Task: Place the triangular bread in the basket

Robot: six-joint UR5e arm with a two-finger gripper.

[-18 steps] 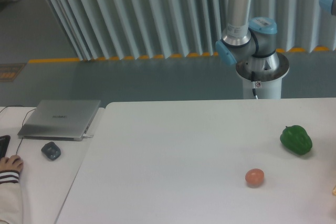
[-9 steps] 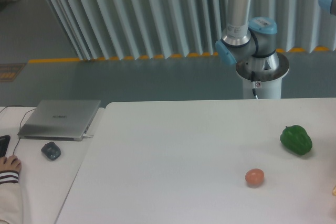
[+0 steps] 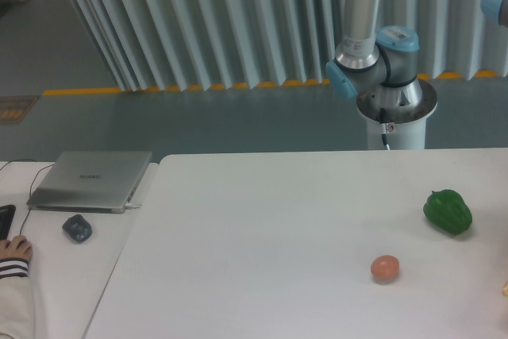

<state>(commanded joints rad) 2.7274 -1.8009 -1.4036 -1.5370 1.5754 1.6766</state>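
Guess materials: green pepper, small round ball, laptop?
Green pepper: probably moulded plastic, with a glossy skin that shows highlights and one uniform green. Round ball: matte, pinkish-brown and egg-like; plastic or a real egg, cannot tell. Laptop: brushed-metal look, silver-grey with a dull sheen, likely aluminium, though it could be painted plastic.

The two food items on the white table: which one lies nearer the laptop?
The small round pinkish-brown ball. It sits left of the green pepper, toward the closed laptop on the side desk.

Green pepper (image 3: 448,211) (beside pinkish ball (image 3: 385,268))
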